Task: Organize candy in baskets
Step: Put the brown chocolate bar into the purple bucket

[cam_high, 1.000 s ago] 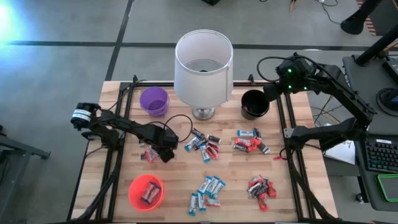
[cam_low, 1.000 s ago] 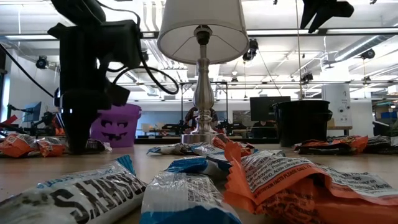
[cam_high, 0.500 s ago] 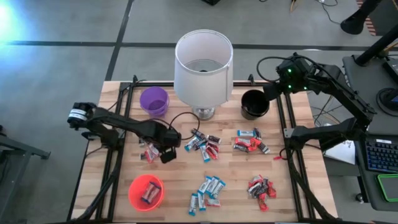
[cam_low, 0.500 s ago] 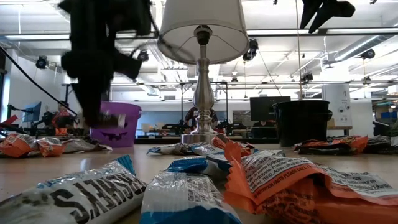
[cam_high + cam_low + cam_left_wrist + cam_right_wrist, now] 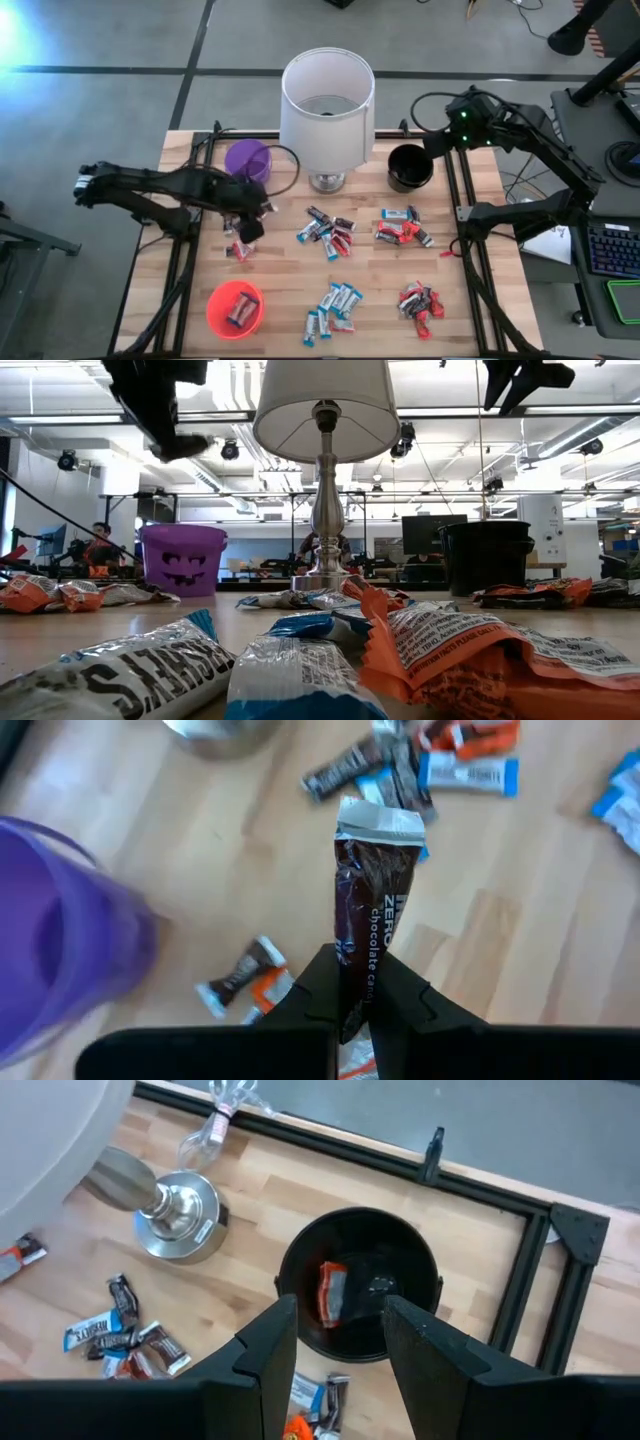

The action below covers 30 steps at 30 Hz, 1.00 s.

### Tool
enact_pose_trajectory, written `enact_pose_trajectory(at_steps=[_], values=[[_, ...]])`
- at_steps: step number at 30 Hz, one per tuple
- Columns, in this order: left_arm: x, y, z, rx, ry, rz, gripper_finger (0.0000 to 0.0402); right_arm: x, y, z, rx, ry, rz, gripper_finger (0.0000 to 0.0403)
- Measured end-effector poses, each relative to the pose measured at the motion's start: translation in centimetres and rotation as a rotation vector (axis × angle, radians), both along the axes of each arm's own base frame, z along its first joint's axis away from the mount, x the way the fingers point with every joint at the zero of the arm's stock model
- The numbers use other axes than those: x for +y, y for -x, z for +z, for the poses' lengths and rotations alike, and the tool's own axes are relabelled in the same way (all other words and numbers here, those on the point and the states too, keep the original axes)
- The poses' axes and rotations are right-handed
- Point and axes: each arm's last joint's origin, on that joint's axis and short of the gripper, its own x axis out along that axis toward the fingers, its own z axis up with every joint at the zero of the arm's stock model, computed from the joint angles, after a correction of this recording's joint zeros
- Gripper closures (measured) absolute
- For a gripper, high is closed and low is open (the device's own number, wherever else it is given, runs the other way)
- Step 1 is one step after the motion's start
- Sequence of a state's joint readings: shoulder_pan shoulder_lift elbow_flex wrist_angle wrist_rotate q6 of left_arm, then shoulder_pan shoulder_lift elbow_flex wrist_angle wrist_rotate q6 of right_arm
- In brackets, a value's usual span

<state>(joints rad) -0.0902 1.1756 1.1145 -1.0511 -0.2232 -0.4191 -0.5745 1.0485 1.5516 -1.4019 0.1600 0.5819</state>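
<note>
Left gripper (image 5: 352,1003) clamped on dark brown wrapped candy bar (image 5: 372,915), bar's lower end hidden between fingers, right gripper (image 5: 340,1342) spread above round black basket (image 5: 420,1270).

A white lampshade (image 5: 327,108) is standing on a shiny metal base (image 5: 326,182) near the far middle of the wooden table (image 5: 280,290); in the low view its metal stem (image 5: 324,510) is rising upright into the shade. A black metal frame (image 5: 560,1280) is running along the table's edges. A keyboard (image 5: 609,246) is lying on a desk to the right. Beyond the table, a person (image 5: 99,546) is sitting at a workstation, and ceiling lights (image 5: 68,459) are glowing overhead.
</note>
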Motion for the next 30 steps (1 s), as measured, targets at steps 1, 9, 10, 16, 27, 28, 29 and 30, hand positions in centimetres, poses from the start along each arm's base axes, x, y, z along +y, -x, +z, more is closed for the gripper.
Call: enact_pose_trajectory(at_steps=[1, 9, 10, 16, 27, 28, 29, 30], values=[[0.1, 0.4, 0.4, -0.015, -0.024, 0.004, 0.0400, 0.0, 0.0, -0.1, 0.004, -0.002, -0.002, 0.0259], [1.4, 3.7, 3.2, -0.082, -0.182, 0.072, 0.0400, -0.5, -0.3, -1.8, 0.081, 0.011, -0.089, 0.0259], [1.6, 4.0, 3.3, -0.083, -0.199, 0.079, 0.0400, -0.6, -0.3, -2.2, 0.096, 0.010, -0.094, 0.0259], [3.8, 4.8, 3.6, -0.061, -0.290, 0.157, 0.0400, -1.2, -1.0, -4.2, 0.164, 0.044, -0.130, 0.0259], [10.1, 4.9, 4.3, -0.127, -0.362, 0.401, 0.0400, -3.7, -2.5, -5.2, 0.134, 0.309, -0.277, 0.0259], [10.7, 4.9, 4.4, -0.139, -0.359, 0.424, 0.0400, -4.0, -2.7, -5.2, 0.143, 0.331, -0.293, 0.0259], [11.2, 5.1, 4.4, -0.139, -0.358, 0.449, 0.0400, -4.2, -2.8, -5.3, 0.158, 0.349, -0.307, 0.0259], [11.6, 5.2, 4.3, -0.133, -0.359, 0.470, 0.0400, -4.5, -2.9, -5.3, 0.174, 0.368, -0.326, 0.0259]])
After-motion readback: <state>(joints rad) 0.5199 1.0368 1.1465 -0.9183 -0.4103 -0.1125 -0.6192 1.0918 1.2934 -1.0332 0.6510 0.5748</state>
